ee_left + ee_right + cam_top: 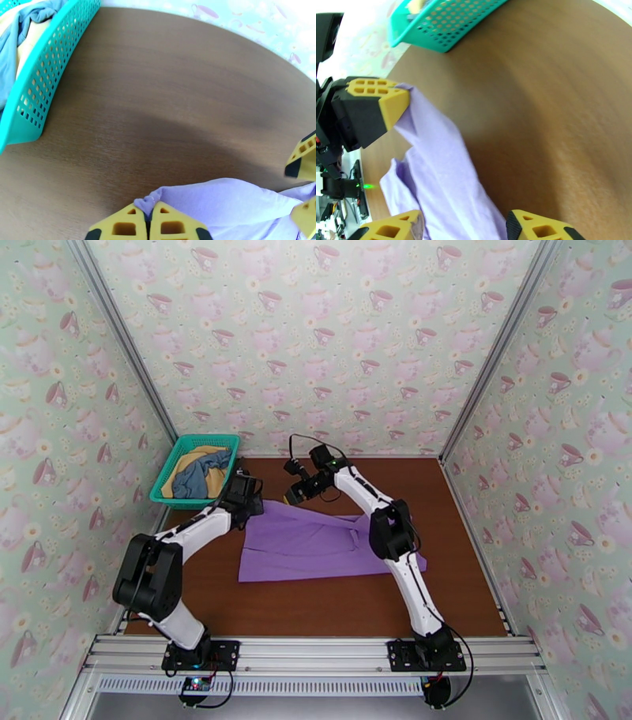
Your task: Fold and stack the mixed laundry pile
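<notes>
The lilac-purple shirt (308,544) lies spread on the brown table, partly folded. My left gripper (251,499) is shut on its far left corner; the left wrist view shows the pinched cloth tip (148,201) between the closed yellow fingers (173,225). My right gripper (294,494) hovers just right of it at the shirt's far edge, open, its fingers (535,229) standing wide apart over the purple cloth (442,165). The grey-blue garment (201,475) and the mustard-yellow one (207,451) lie bunched in the basket.
The teal mesh basket (175,457) stands at the table's far left corner, close to my left gripper. Bare brown table (458,556) stretches right of and in front of the shirt. Wallpapered walls enclose three sides.
</notes>
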